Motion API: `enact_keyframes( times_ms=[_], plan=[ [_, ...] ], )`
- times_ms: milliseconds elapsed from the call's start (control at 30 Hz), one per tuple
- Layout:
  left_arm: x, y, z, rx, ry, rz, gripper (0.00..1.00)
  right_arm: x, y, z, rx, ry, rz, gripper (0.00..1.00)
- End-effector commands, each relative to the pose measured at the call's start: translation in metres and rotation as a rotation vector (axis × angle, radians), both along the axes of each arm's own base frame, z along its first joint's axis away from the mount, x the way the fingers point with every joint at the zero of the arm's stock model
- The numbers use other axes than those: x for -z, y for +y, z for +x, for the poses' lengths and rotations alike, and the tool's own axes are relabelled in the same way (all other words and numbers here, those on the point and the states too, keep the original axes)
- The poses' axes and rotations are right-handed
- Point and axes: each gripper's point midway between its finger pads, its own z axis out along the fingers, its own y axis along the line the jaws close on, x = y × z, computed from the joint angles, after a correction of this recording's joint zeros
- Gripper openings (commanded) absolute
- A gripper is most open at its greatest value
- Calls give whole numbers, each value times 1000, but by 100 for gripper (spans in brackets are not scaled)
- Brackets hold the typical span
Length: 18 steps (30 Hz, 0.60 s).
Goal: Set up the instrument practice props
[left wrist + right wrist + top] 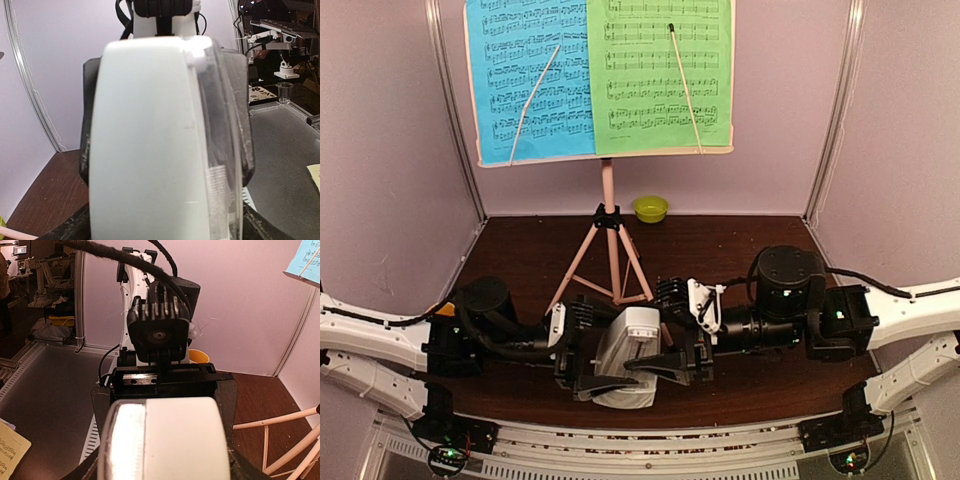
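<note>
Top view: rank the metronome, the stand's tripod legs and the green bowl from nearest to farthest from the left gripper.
From the left gripper:
1. metronome: between its fingers, front centre.
2. tripod legs: just behind, mid-table.
3. lime-green bowl: by the back wall, right of the stand's post.

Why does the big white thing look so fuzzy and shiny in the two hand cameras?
Left wrist view: the metronome, very near the lens, fills the picture, soft-edged, with glare along its top right edge. Right wrist view: blurry too, with a bright streak down its left side. Top view: it looks clear, in even light.
</note>
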Motion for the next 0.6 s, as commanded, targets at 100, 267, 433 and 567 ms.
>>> enact_keyframes(
  times_ms=[100,267,433,567],
  plan=[
    [-26,21,4,30,32,-146,44,-60,-23,17,104,33,229,75],
    [-21,18,10,28,28,-128,41,-64,-26,22,121,36,255,69],
    [-18,22,23,7,47,-195,40,-53,-15,23,90,56,207,75],
    [-26,26,22,28,32,-230,40,-36,-20,20,46,98,195,80]
  ],
)
